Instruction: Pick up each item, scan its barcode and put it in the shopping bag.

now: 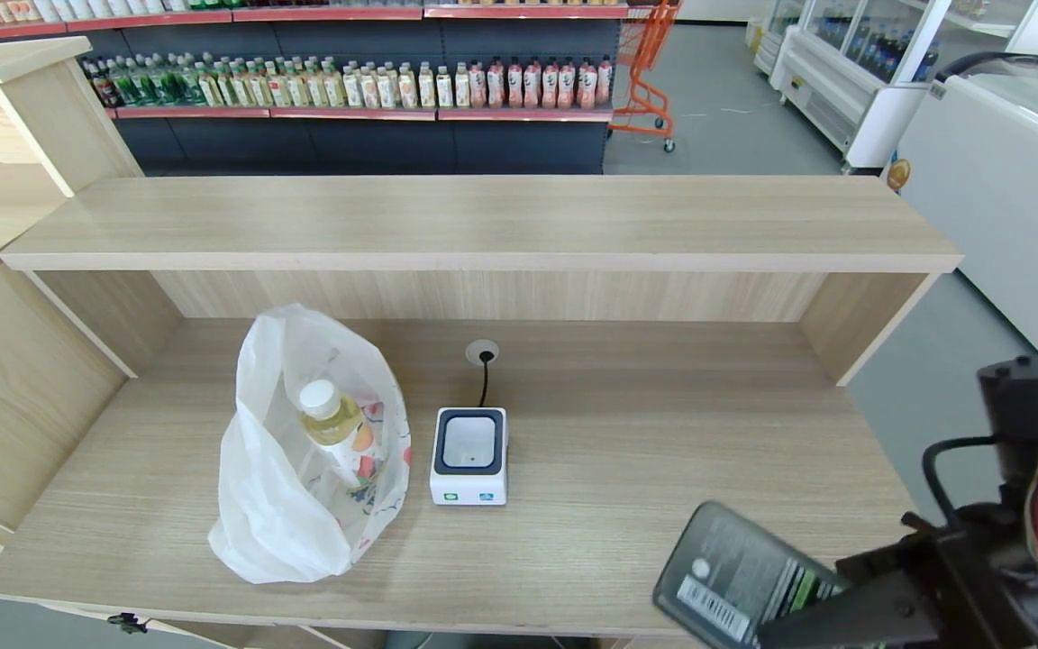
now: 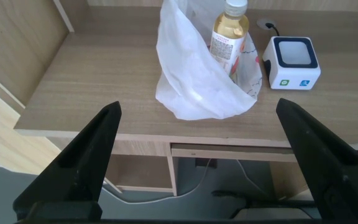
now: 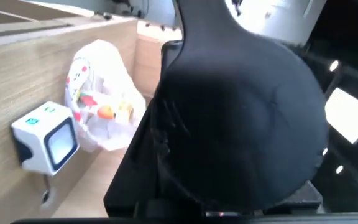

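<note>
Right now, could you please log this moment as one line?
right gripper: shut on dark pack, barcode up | left gripper: open | bottle: in shopping bag | scanner: beside bag

Head view: high, set back from counter (image 1: pixel 627 559), faces forward and down; takes in whole top, store shelves (image 1: pixel 348 86) beyond. Left wrist view: lower, off counter's near edge, faces forward and down over it toward bag (image 2: pixel 191 87) and scanner (image 2: pixel 294 62), mid range. Right wrist view: very near dark pack (image 3: pixel 241 106), which blocks most of frame; seemingly faces sideways along counter. All three share bag and scanner.
</note>
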Robot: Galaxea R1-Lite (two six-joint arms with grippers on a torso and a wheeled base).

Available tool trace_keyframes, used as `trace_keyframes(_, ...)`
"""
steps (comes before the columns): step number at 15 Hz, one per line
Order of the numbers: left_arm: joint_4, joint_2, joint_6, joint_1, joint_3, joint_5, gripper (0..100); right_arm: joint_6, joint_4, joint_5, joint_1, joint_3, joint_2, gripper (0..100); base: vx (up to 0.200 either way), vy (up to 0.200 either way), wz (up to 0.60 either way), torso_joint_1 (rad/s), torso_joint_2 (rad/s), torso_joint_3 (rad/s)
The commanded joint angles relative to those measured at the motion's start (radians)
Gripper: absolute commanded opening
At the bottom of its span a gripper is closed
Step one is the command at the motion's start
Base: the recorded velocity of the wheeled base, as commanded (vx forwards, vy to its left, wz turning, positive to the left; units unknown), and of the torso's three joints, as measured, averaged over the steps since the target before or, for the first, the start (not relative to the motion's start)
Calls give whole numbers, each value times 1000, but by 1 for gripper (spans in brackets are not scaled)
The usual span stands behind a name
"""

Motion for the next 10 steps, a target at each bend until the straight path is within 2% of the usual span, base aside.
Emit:
trace_keyframes(1,0,0,0,0,0,0,100,288,-6,-83,-211,-58,-121,0,0,0,0,0,0,0)
trace_keyframes(2,0,0,0,1,0,0,100,327,-4,-105,-230,-56,-126,0,0,0,0,0,0,0)
trace_keyframes(3,0,0,0,0,0,0,100,515,-2,-249,-286,-53,-170,0,0,0,0,0,0,0)
trace_keyframes(4,0,1,0,0,0,0,100,647,2,-381,-306,-44,-229,0,0,0,0,0,0,0)
trace_keyframes(5,0,0,0,0,0,0,100,756,4,-450,-339,-38,-253,0,0,0,0,0,0,0)
trace_keyframes(7,0,0,0,0,0,0,100,997,54,-404,-377,-7,-253,0,0,0,0,0,0,0)
trace_keyframes(9,0,0,0,0,0,0,100,1325,110,-391,-409,-12,-258,0,0,0,0,0,0,0)
trace_keyframes(10,0,0,0,0,0,0,100,1546,119,-375,-403,-18,-264,0,0,0,0,0,0,0)
